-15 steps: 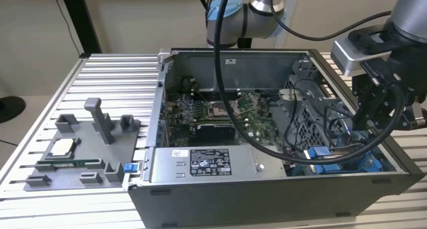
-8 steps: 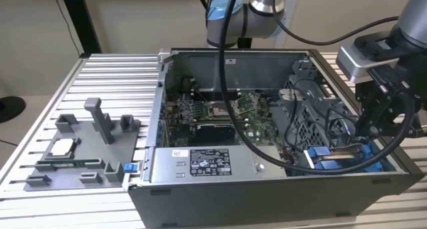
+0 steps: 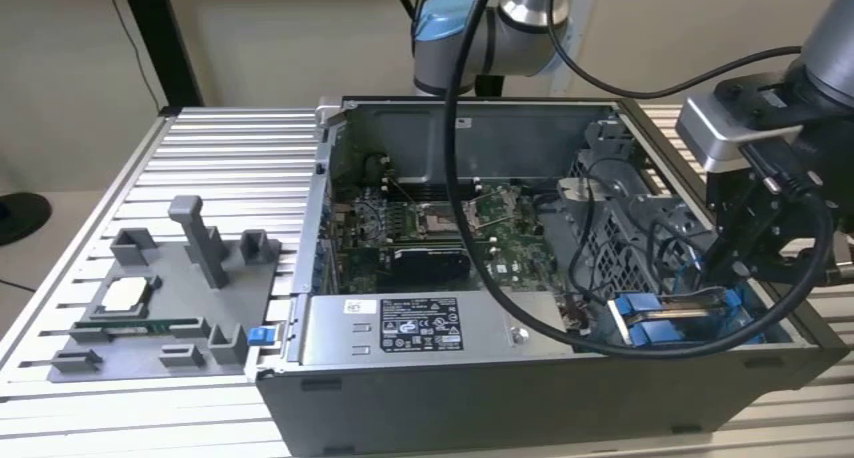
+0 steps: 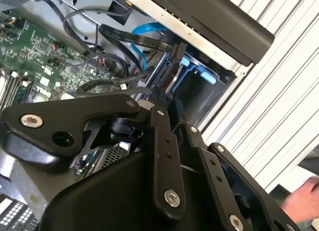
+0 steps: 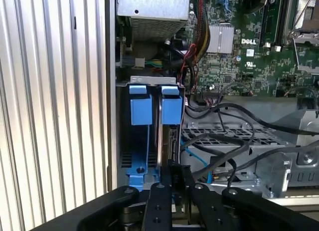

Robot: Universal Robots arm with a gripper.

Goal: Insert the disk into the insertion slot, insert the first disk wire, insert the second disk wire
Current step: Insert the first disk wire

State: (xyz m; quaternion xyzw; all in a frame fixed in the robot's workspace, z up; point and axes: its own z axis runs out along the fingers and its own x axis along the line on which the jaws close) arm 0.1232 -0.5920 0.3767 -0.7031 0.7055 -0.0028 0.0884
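Inside metal bay [image 5: 149, 80], blue-framed disk [image 5: 171, 110] sits edge-on; black jaws pinched narrow.

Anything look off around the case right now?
Nothing looks damaged or spilled. Two oddities: in the second wrist view a hand shows near the table, and in the exterior view the arm's black cable loops low across the open case, where it could snag.

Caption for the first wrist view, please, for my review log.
Gripper at the drive bay, close to the blue-framed disk slotted in it, motherboard and black cables alongside.
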